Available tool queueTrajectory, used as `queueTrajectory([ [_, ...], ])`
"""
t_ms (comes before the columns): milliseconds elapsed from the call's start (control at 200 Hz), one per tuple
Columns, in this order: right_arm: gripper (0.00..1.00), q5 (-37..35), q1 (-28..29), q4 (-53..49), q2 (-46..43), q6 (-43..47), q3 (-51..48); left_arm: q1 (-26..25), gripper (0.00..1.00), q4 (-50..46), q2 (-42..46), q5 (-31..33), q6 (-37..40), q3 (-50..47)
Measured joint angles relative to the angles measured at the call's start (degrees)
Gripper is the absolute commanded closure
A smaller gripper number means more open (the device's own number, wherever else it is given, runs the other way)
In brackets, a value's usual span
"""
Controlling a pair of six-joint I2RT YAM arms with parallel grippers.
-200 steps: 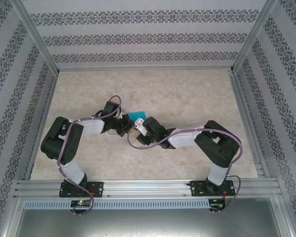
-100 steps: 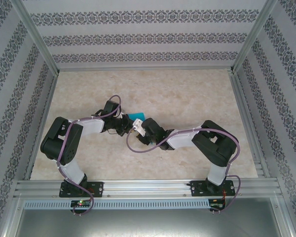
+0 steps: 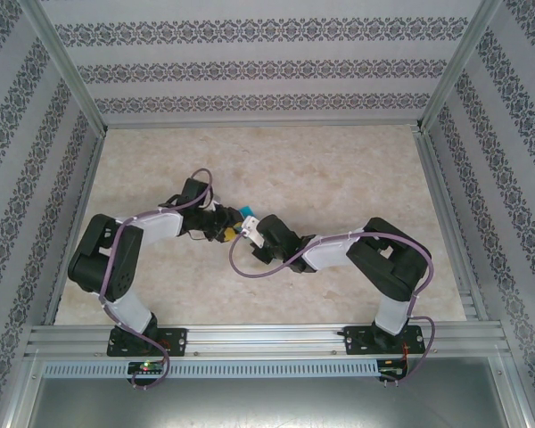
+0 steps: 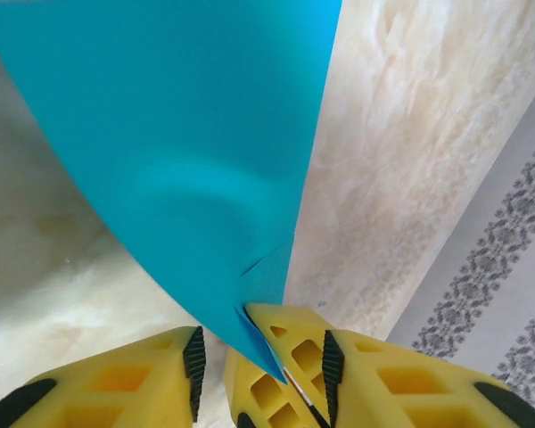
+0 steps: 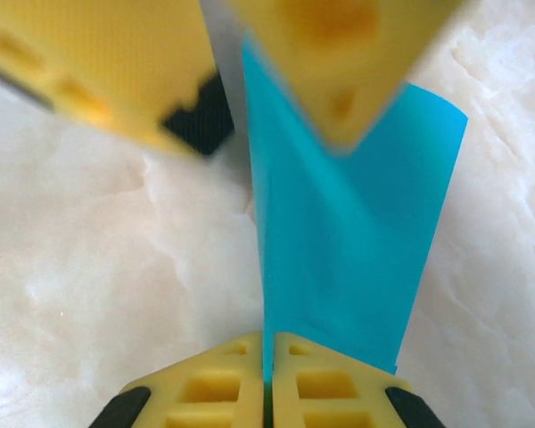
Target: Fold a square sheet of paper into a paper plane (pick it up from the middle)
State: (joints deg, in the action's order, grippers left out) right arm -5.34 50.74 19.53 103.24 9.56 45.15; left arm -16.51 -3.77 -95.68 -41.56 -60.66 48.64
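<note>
The square sheet of paper (image 3: 250,212) is teal-blue, folded narrow, and held on edge above the table's middle. In the right wrist view it (image 5: 348,241) rises from my right gripper (image 5: 269,343), which is shut on its lower edge. The left wrist view has its broad curved face (image 4: 178,134) tapering to a pointed corner. My left gripper (image 4: 263,361) stands open, its jaws apart on either side of the right gripper's yellow fingers (image 4: 290,343) and the corner. From above, the left gripper (image 3: 226,232) and right gripper (image 3: 242,228) meet tip to tip. No paper plane shape can be told.
The marble-patterned tabletop (image 3: 339,169) lies open on all sides of the arms. Patterned walls (image 3: 267,71) and aluminium posts enclose it. A metal rail (image 3: 267,339) runs along the near edge at the arm bases.
My right gripper has shut on the paper. My left gripper has opened and let go of it, and the left arm has shifted slightly left.
</note>
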Motion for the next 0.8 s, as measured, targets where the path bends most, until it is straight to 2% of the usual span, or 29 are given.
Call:
queueTrajectory([
  [195, 0.97, 3.3, -1.7, 0.0, -0.2, -2.7, -0.4, 4.4, 0.43, -3.7, 4.0, 1.1, 2.8, 0.6],
  [385, 1.0, 9.2, -4.7, 0.0, -0.8, -7.3, -0.4, 5.3, 0.39, -3.9, 6.9, 2.6, 3.7, -0.8],
  [799, 1.0, 23.4, -11.1, 0.6, -0.4, -24.4, 0.1, 4.9, 0.39, 7.1, 7.7, 1.0, 2.6, -9.0],
])
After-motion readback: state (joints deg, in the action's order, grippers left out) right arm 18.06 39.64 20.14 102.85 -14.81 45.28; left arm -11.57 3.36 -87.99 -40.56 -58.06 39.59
